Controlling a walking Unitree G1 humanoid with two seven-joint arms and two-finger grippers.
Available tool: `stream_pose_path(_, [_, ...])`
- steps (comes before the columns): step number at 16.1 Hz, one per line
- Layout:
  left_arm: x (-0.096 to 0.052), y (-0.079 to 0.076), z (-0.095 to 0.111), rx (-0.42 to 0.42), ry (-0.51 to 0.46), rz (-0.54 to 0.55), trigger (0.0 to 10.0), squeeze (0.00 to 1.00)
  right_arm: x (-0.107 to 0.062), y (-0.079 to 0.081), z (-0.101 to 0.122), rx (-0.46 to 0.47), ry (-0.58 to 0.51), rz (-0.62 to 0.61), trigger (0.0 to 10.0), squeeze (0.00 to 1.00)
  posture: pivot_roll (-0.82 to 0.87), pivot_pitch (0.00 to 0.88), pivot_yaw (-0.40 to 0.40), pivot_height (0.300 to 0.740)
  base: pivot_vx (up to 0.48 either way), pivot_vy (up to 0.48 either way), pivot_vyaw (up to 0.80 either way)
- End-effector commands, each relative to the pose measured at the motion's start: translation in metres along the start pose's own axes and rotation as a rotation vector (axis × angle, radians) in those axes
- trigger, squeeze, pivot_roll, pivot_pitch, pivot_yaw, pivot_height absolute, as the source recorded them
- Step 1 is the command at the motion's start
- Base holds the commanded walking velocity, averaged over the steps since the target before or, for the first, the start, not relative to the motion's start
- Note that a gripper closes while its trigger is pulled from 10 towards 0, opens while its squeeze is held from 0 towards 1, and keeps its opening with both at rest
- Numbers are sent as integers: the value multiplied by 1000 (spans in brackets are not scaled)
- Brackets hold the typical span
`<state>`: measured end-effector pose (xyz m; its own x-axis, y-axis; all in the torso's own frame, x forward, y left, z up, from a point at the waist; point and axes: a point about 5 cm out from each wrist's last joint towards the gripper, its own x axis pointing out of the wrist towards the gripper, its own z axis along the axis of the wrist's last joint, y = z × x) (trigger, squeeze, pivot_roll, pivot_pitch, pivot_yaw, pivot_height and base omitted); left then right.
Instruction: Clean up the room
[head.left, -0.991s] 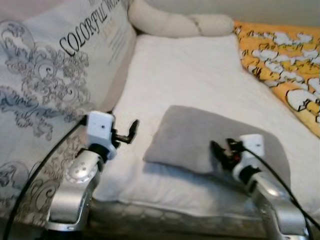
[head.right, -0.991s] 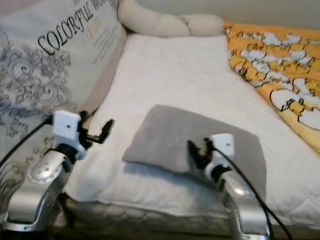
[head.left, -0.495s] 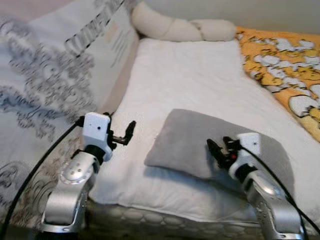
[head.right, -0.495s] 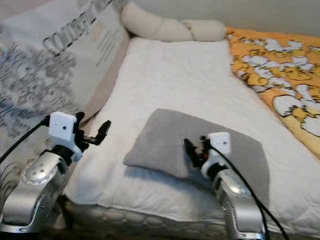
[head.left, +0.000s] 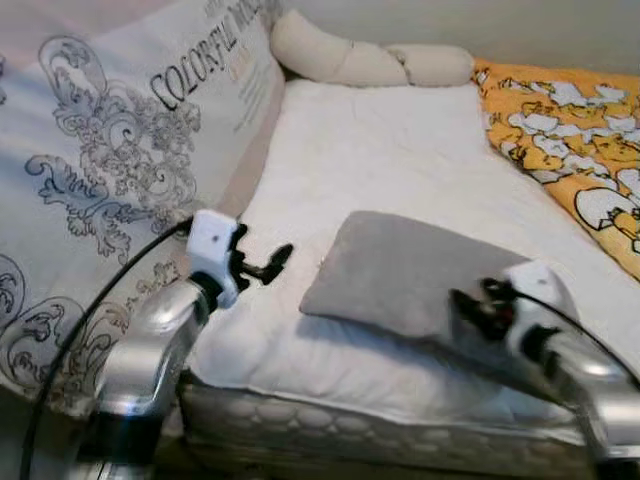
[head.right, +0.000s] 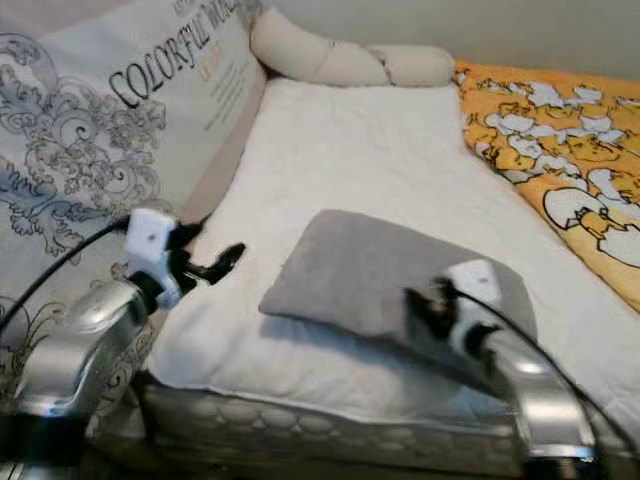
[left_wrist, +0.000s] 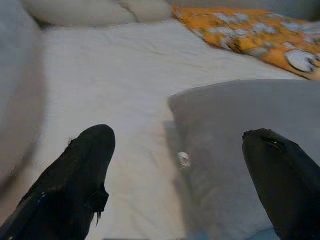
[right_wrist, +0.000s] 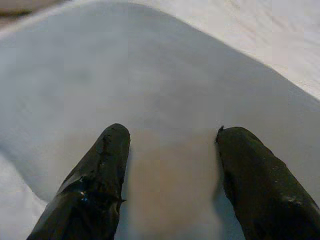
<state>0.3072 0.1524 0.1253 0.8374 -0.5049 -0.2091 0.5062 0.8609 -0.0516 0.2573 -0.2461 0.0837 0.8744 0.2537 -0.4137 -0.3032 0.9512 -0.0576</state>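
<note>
A flat grey pillow (head.left: 400, 270) lies on the white bed (head.left: 390, 150) near its front edge. My right gripper (head.left: 468, 308) hovers low over the pillow's near right part, fingers (right_wrist: 95, 180) open with grey fabric between them. Just left of the pillow's left corner my left gripper (head.left: 272, 264) is open above the white sheet, aimed at the pillow (left_wrist: 240, 135). A small white scrap (left_wrist: 184, 159) sits at the pillow's edge.
A large patterned cushion (head.left: 120, 170) with lettering leans along the left side of the bed. A cream bolster (head.left: 360, 60) lies at the far end. An orange duck-print blanket (head.left: 570, 130) covers the right side. The mattress edge (head.left: 350, 430) runs below my arms.
The camera has shifted, so the whole scene sits differently. My right gripper has moved right and lower over the pillow. My left gripper has come closer to the pillow's left corner.
</note>
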Motion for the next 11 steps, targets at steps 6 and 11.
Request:
stream_pose_path(6, [61, -3, -16, -229, 90, -68, 10000, 851, -23, -43, 3, 0, 38, -159, 10000, 0, -129, 0, 71, 740, 0, 0, 0])
stream_pose_path(11, [68, -10, -49, -259, 187, 61, 10000, 0, -44, -56, -8, 131, 47, -316, 10000, 0, -217, 0, 91, 740, 0, 0, 0])
